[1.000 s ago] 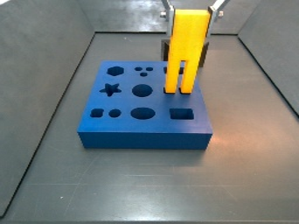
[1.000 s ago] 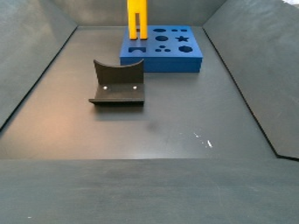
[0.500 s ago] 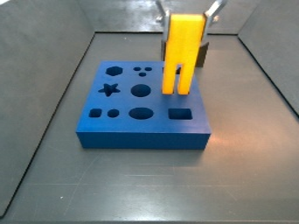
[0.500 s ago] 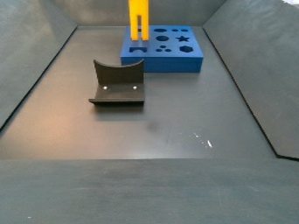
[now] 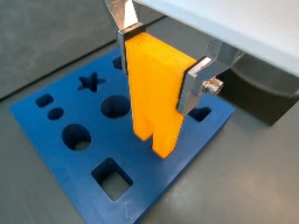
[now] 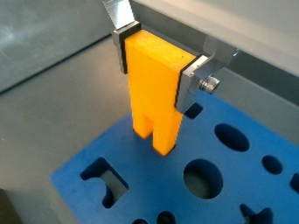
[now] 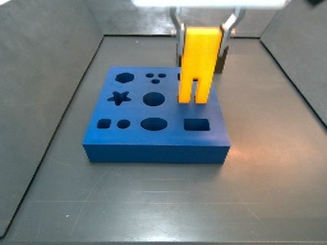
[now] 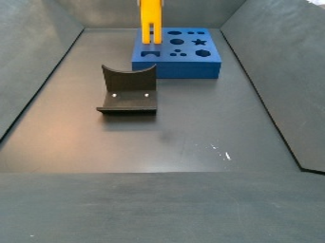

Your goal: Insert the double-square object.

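We see the gripper [image 5: 162, 58] up above the blue block [image 5: 70, 166], and its jaws are closed on the yellow piece [image 5: 156, 96], one silver finger [image 5: 197, 80] pressed on each side near its top. The piece hangs straight up and down with its two legs pointing at the block. In a side view the piece [image 7: 198, 62] is over the right side of the block [image 7: 160, 120], with its legs low by the block's top; we cannot tell if they touch it. The block has holes shaped like a star [image 7: 120, 98], circles and a square [image 7: 198, 123]. In a side view the dark fixture [image 8: 127, 91] stands on the table [image 8: 165, 142], close to the block [image 8: 181, 52]
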